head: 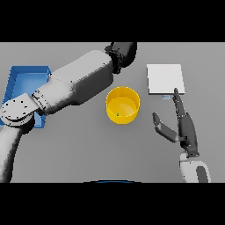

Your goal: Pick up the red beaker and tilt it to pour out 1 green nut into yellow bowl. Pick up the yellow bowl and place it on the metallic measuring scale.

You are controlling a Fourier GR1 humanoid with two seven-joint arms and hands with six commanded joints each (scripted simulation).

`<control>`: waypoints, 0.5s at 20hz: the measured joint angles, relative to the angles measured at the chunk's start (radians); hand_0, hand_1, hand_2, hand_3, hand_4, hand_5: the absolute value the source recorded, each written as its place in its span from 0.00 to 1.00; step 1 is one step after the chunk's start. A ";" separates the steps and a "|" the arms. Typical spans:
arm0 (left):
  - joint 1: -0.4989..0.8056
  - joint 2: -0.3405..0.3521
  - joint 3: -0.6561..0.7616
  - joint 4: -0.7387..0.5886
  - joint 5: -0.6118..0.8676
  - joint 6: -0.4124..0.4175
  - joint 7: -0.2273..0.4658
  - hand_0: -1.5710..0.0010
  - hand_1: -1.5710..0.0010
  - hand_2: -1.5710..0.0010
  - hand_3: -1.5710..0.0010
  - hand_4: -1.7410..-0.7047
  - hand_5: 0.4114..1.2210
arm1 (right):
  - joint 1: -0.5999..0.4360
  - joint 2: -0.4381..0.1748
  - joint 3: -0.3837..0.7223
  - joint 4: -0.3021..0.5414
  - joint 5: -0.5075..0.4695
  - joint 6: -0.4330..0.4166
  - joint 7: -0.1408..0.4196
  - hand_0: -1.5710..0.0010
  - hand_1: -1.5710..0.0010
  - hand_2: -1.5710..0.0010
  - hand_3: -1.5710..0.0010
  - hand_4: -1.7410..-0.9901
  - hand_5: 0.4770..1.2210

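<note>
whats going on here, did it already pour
It looks that way: a small green nut lies inside the yellow bowl at mid-table. The left hand is up beyond the bowl; the red beaker isn't visible. The right hand hovers open at the near side of the metallic scale, which carries nothing yet.

Grey table (88, 149), flat, plain top. On it: yellow bowl (123, 105) roughly centre, upright, with a small green nut (117, 114) inside at its near-left. Right of the bowl, a small gap away: square metallic measuring scale (165, 79), lying flat, small display tab on its near edge. Far left: blue tray (24, 81), partly covered by the left arm. Bowl sits between tray and scale.
</note>
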 measured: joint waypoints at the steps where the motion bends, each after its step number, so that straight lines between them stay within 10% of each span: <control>1: -0.032 0.008 0.020 0.021 0.019 0.006 -0.005 0.00 0.00 0.00 0.13 0.01 1.00 | -0.003 -0.009 -0.004 0.010 0.005 0.000 0.001 1.00 1.00 1.00 1.00 0.78 0.24; 2: -0.062 0.033 0.050 0.038 0.047 0.018 -0.015 0.00 0.00 0.00 0.25 0.01 1.00 | 0.011 -0.010 -0.001 0.001 0.007 0.000 -0.023 1.00 1.00 1.00 1.00 0.77 0.25; 10: -0.181 0.162 0.465 0.355 0.461 0.081 0.130 0.00 0.00 0.00 0.10 0.00 1.00 | -0.007 -0.010 0.007 0.017 0.042 -0.022 -0.001 1.00 1.00 1.00 1.00 0.80 0.21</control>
